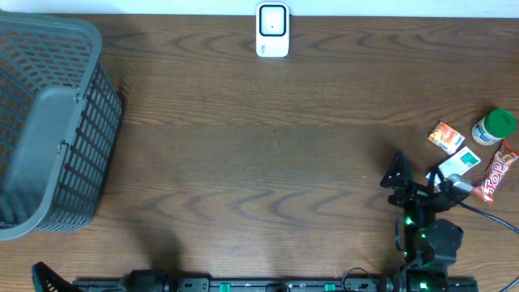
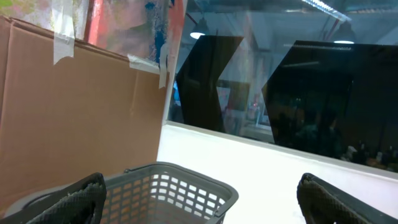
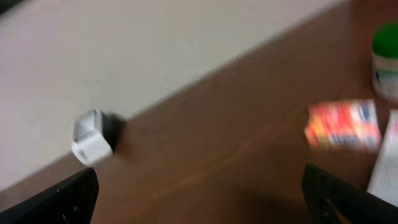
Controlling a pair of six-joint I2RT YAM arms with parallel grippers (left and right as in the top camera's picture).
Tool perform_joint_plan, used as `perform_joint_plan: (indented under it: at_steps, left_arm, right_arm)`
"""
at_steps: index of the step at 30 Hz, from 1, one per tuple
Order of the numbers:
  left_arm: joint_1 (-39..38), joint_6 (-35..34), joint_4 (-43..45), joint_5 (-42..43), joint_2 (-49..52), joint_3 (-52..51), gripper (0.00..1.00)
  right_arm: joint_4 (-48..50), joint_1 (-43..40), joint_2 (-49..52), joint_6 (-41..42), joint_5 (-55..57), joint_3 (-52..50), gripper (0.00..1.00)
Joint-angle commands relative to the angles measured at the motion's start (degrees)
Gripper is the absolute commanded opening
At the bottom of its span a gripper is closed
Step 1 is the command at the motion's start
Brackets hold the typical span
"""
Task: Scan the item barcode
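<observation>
Items: four small goods lie together at the right edge of the table (image 1: 243, 162): an orange packet (image 1: 445, 137), a green-capped bottle (image 1: 494, 127), a white box (image 1: 459, 162) and a red candy bar (image 1: 499, 171).
Layout: the packet is nearest the table's middle, the bottle is just beyond it towards the edge, and the box and bar lie side by side nearer my base.
Scanner (image 1: 272, 31): white, standing at the middle of the far edge, well apart from the items.
Right gripper (image 1: 418, 180): my fingers are spread wide with only bare wood between them. It hovers well above the table near the white box, and I cannot tell whether one finger touches it.
Right wrist view: blurred. It shows the scanner far off to the left, with the packet, bottle and box to the right.
Left gripper (image 2: 202, 202): the fingers are wide apart and grip nothing. It is high up at the near left corner.
Basket (image 1: 49, 130): grey mesh, at the left end of the table. Its rim shows between my left fingers, but I cannot tell how near it is.
Beyond the basket: brown cardboard with tape, and a dark window.
</observation>
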Motion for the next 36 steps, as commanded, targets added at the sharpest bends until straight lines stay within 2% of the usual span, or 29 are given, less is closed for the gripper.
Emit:
perform_joint_plan:
  at_steps: [1,7,11,15,17,18,20,23,28,31,36]
  left_arm:
    - [-0.13,-3.69,0.00,0.92,-0.13,-0.07,0.98]
    - [-0.07,-7.63,0.02,0.94,-0.13,-1.92,0.98]
    - [-0.09,-13.46,0.07,0.94,-0.13,-6.88,0.98]
    - [-0.09,-24.81,0.26,0.96,-0.04,-16.13,0.98]
    - [-0.09,-32.65,0.26,0.96,-0.04,-20.00,0.98]
    - [-0.09,-38.97,0.28,0.94,-0.04,-23.04,0.98]
    - [-0.09,-43.12,0.57,0.94,-0.04,-25.99,0.98]
    - [-0.07,-42.91,1.53,0.20,-0.04,-30.53,0.98]
    - [-0.09,-42.91,10.19,0.31,0.02,-38.95,0.98]
    - [-0.07,-42.80,11.58,0.24,0.04,-41.27,0.98]
    - [-0.07,-31.67,11.61,0.26,0.07,-43.93,0.98]
  right_arm:
    - [-2.64,-0.24,-0.28,3.52,2.05,-0.94,0.99]
    - [-6.34,-0.24,-0.28,3.45,2.69,-0.92,0.99]
    - [-9.25,-0.24,-0.13,3.43,2.67,-0.92,0.99]
    - [-9.20,-0.24,-0.11,3.43,2.67,-0.92,0.99]
    - [-9.20,-0.24,-0.07,3.43,2.69,-0.92,0.99]
    - [-9.22,-0.24,-0.07,3.43,2.67,-0.92,0.99]
    - [-9.22,-0.24,-0.07,3.43,2.67,-0.92,0.99]
    - [-9.20,-0.24,-0.07,3.43,2.67,-0.92,0.99]
    - [-9.22,-0.24,-0.07,3.43,2.69,-0.92,0.99]
    - [-9.20,-0.24,-0.07,3.43,2.69,-0.92,0.99]
    - [-9.22,-0.24,-0.07,3.43,2.69,-0.92,0.99]
